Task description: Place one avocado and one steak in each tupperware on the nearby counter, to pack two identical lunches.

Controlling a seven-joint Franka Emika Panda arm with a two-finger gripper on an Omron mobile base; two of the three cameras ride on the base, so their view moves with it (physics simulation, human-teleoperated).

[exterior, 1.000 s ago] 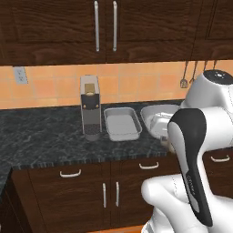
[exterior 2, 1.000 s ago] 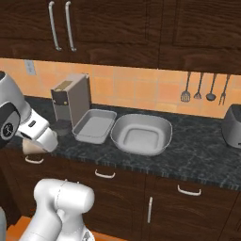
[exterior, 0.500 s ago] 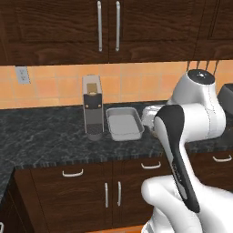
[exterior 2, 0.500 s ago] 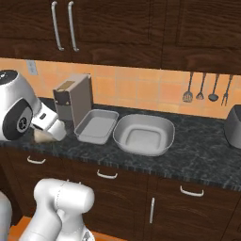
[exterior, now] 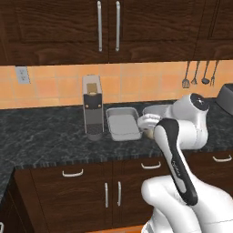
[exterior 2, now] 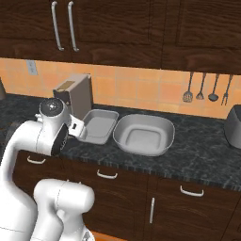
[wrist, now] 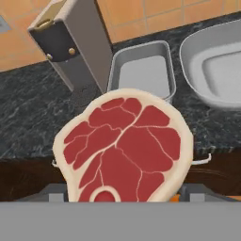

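A raw red steak (wrist: 124,146) with a pale fat rim fills the lower middle of the hand view, and my gripper (exterior: 154,124) is shut on it; the steak hides the fingertips. The steak (exterior: 146,124) hangs above the counter's (exterior: 45,132) front part, just in front of the small rectangular tupperware (exterior: 123,123). That tupperware (wrist: 143,70) is empty. The larger oval tupperware (exterior 2: 143,134) beside it is empty too. The avocado is out of view.
A tall grey coffee machine (exterior: 92,107) stands directly left of the small container. A toaster (exterior 2: 234,126) sits at the counter's far right, under hanging utensils (exterior 2: 207,87). Dark wall cabinets hang above; drawers with silver handles run below the counter edge.
The arm has swung in over the counter, carrying the steak toward the two containers. The base views have shifted a little, so the base has moved.
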